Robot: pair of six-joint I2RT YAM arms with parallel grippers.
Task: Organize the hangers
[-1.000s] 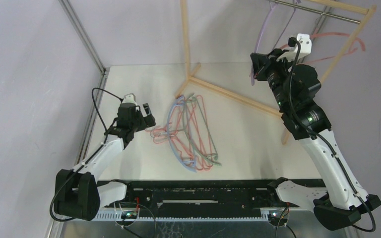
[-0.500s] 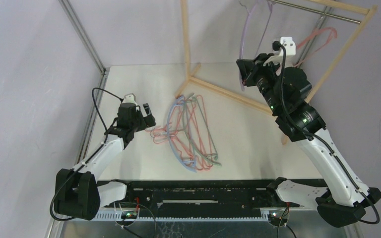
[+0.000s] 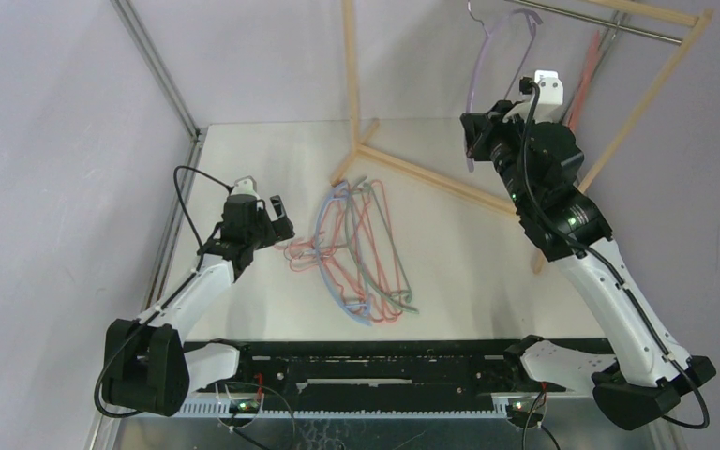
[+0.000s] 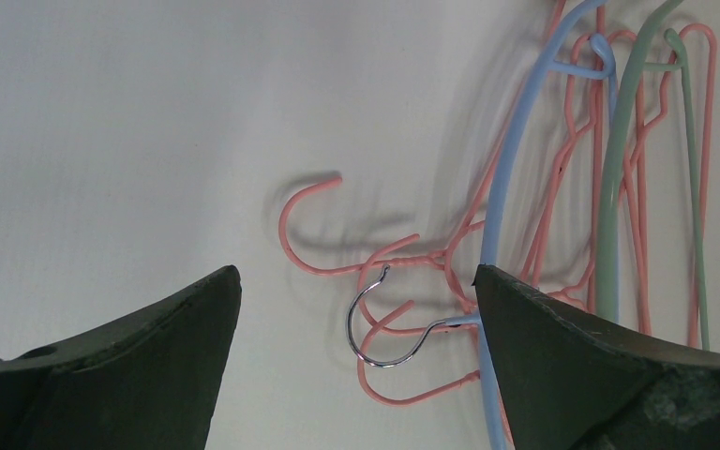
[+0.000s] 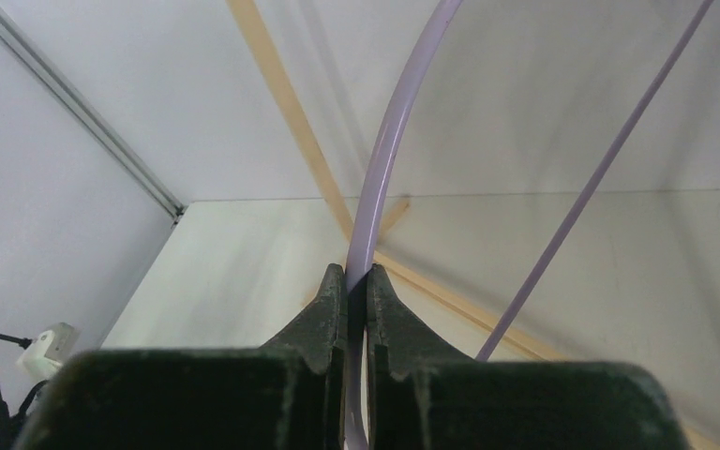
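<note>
A tangled pile of pink, blue and grey-green hangers lies mid-table. My left gripper is open, just left of the pile; in the left wrist view a metal hook of the blue hanger and pink wire hooks lie between its jaws. My right gripper is shut on a lilac hanger and holds it up near the metal rail; its curved arm runs up from the closed fingers. A salmon hanger hangs from the rail.
The pale wooden rack frame crosses the back of the table, with an upright post and a right leg. A metal corner strut stands at the back left. The table's left edge is near my left arm.
My right gripper has swung the lilac hanger left and then slightly back right, staying near the rail. The salmon hanger on the rail has swung to hang more vertically. The left arm has not moved.
</note>
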